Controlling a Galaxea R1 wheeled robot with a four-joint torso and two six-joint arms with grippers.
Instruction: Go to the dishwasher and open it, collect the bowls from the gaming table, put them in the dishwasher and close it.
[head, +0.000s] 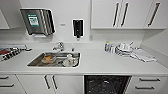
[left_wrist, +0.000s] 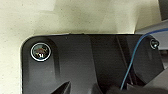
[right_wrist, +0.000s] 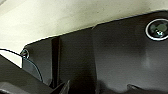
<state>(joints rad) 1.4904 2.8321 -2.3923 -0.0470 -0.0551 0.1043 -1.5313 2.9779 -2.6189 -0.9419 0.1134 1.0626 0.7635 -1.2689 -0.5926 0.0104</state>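
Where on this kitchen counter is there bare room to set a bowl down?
The counter is bare between the sink and the stacked dishes, above the open dishwasher. Crowded: the sink basin, the right corner with the cloth, and the far left edge.

You face the counter (head: 100, 63) with the sink (head: 54, 59) set into it as your landmark. In the sink lie dishes (head: 68, 60); behind it stands the tap (head: 59, 46). On the wall behind and left of the sink hangs a towel dispenser (head: 37, 21); behind and right, a soap dispenser (head: 78, 28). Right of the sink on the counter sit stacked dishes (head: 123, 49) and a cloth (head: 143, 55). Below and right of the sink, under the counter, the dishwasher (head: 107, 84) stands open. Left of the sink lies a tray (head: 10, 52).
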